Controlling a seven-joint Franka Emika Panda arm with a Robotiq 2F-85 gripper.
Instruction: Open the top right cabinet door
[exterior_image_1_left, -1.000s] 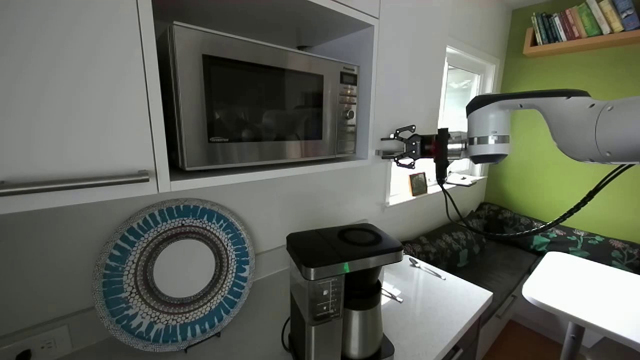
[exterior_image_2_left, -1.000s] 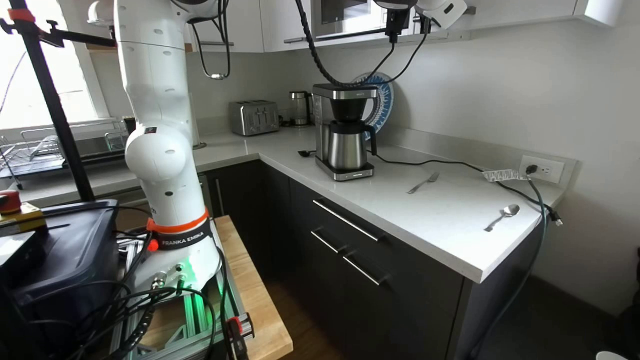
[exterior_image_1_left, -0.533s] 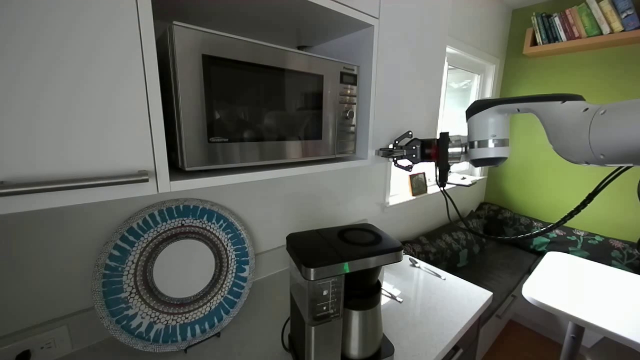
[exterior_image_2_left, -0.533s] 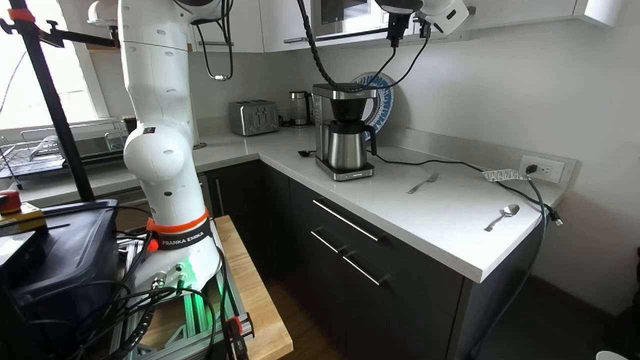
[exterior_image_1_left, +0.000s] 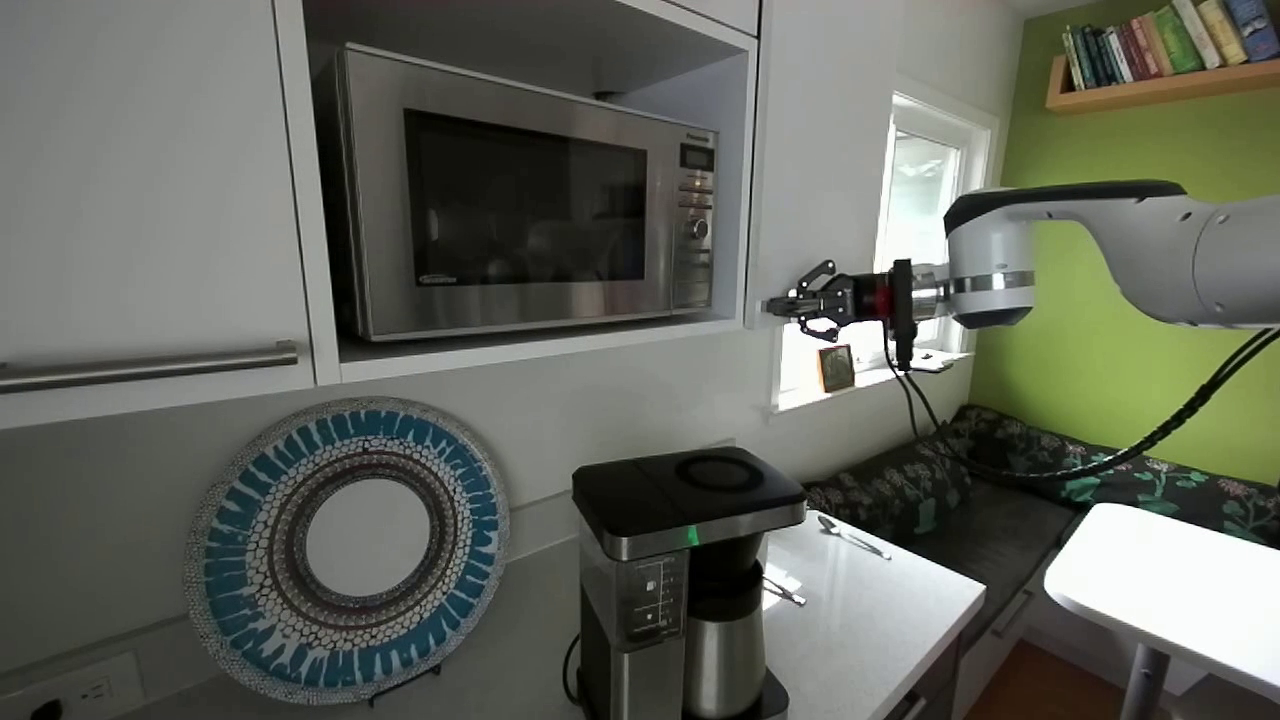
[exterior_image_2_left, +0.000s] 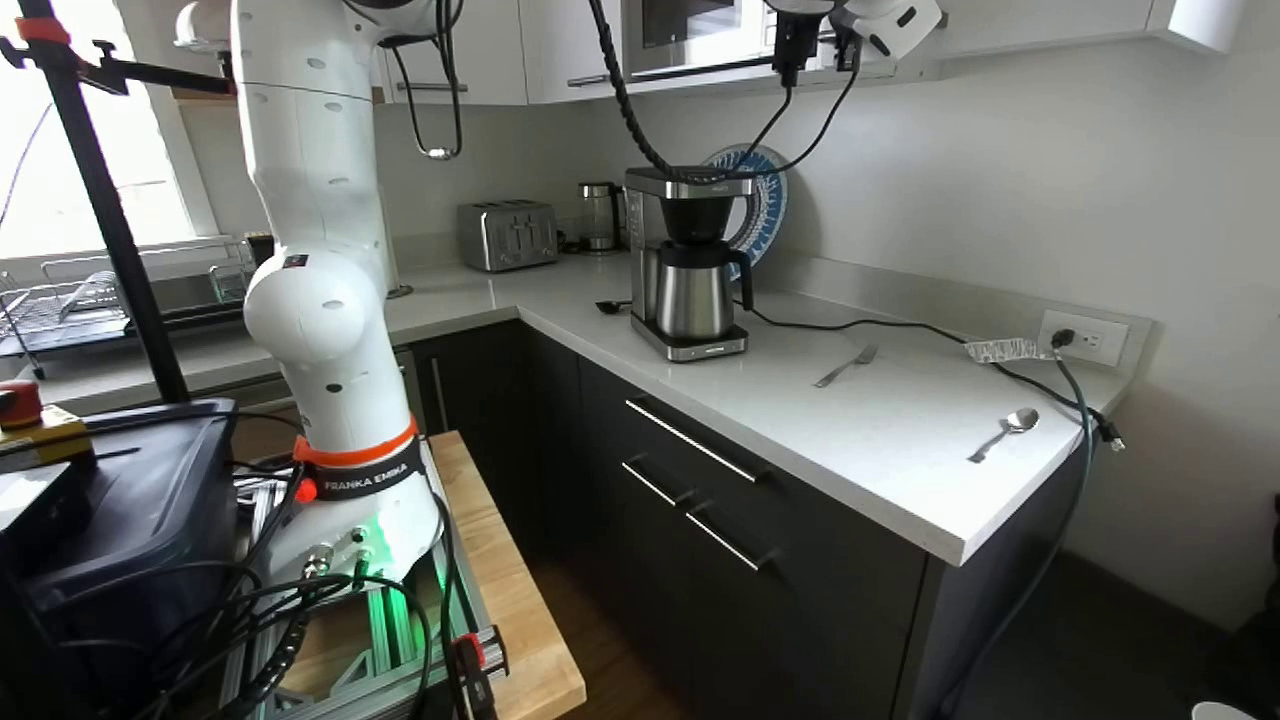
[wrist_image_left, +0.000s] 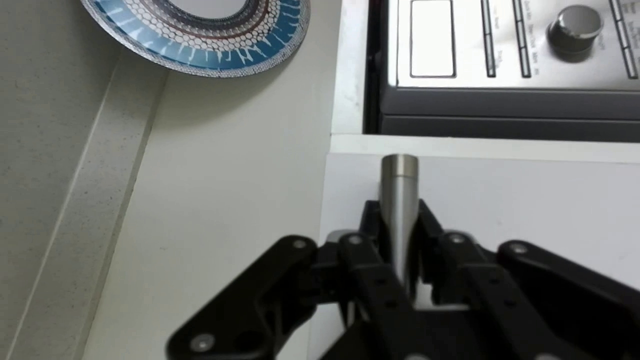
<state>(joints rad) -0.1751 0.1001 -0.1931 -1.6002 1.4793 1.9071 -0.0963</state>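
Gripping the silver bar handle (wrist_image_left: 399, 187), the gripper (exterior_image_1_left: 780, 306) has its jaws clenched, a black finger (wrist_image_left: 370, 220) on each side of it. The handle sits near the bottom edge of the top right cabinet door (exterior_image_1_left: 825, 150), a white panel just right of the microwave (exterior_image_1_left: 530, 200) in an exterior view. Below the microwave stands a coffee maker (exterior_image_1_left: 640, 600); to the microwave's lower left is a round patterned plate (exterior_image_1_left: 368, 537).

cabinet door (wrist_image_left: 530, 210) cropped, handle (wrist_image_left: 400, 192) partly hidden
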